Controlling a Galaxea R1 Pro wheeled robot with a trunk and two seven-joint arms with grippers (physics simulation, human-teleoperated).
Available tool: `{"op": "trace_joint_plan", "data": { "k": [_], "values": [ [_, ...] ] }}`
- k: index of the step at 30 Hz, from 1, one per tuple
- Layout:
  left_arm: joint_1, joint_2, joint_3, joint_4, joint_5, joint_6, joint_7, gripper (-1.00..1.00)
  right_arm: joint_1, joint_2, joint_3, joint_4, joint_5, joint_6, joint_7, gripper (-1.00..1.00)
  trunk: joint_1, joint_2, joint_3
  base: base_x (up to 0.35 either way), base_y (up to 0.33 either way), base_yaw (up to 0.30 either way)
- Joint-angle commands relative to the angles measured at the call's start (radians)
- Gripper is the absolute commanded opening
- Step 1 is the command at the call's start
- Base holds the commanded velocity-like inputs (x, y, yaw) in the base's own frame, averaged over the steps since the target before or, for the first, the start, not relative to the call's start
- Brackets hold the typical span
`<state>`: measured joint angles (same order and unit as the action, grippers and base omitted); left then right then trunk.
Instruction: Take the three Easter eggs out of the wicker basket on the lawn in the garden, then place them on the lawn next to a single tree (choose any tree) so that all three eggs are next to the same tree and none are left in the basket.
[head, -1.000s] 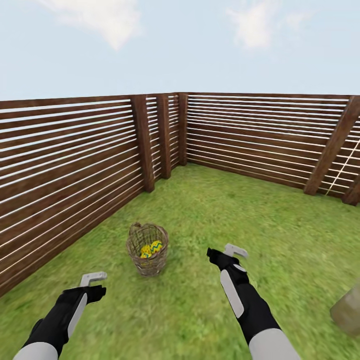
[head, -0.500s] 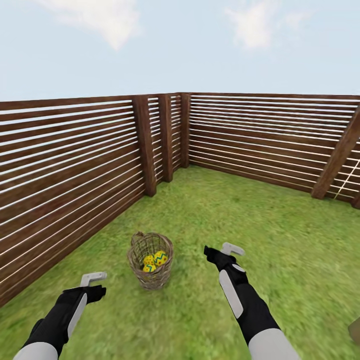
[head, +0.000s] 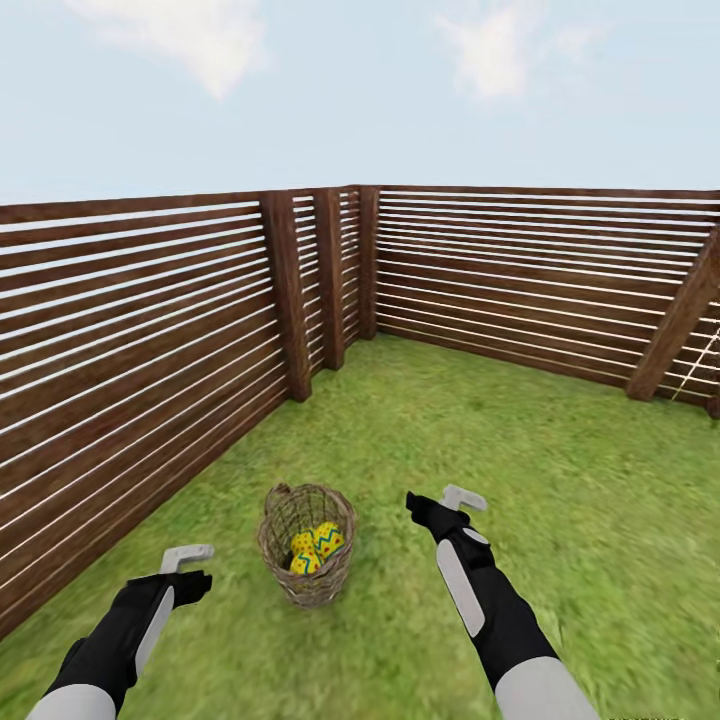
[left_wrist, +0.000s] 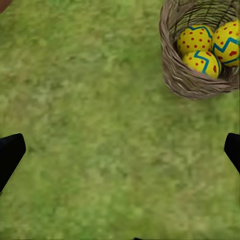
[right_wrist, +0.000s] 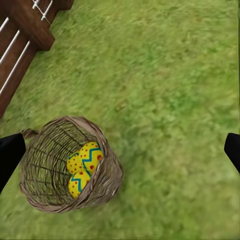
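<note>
Both my left fingers (head: 187, 562) and right fingers (head: 447, 502) are wide and hold nothing; the wicker basket (head: 306, 546) with three Easter eggs (left_wrist: 207, 46) stands between them on the lawn (head: 520, 470).

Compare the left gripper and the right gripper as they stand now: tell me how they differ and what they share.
In the head view, the left gripper sits lower in the picture, closer to the robot, and the wicker basket lies to its right. The right gripper reaches farther forward, with the basket to its left. Shared: both are open, hold nothing, and hover over the lawn without touching the basket, where the three Easter eggs lie.
</note>
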<state>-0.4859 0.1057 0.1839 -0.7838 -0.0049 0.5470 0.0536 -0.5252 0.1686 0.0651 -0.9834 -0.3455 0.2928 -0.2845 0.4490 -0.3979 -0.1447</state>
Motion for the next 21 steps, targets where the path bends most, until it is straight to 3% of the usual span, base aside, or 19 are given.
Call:
{"op": "trace_joint_plan", "data": {
  "k": [1, 14, 21],
  "values": [
    [0.000, 0.000, 0.000, -0.002, 0.000, 0.005, 0.002, 1.00, -0.001, 0.000, 0.002, -0.001, -0.009, 0.003, -0.008, 1.00, 0.001, -0.002, -0.002, 0.221, 0.220, -0.249],
    [0.000, 0.000, 0.000, -0.002, 0.000, 0.005, 0.002, 1.00, -0.001, 0.002, 0.003, -0.001, -0.008, 0.003, -0.008, 1.00, 0.001, -0.002, -0.002, 0.205, 0.230, -0.276],
    [0.000, 0.000, 0.000, -0.002, 0.000, 0.005, 0.002, 1.00, -0.001, 0.002, 0.004, 0.002, -0.007, 0.003, -0.008, 1.00, 0.001, -0.002, -0.002, 0.055, 0.275, -0.280]
  ]
}}
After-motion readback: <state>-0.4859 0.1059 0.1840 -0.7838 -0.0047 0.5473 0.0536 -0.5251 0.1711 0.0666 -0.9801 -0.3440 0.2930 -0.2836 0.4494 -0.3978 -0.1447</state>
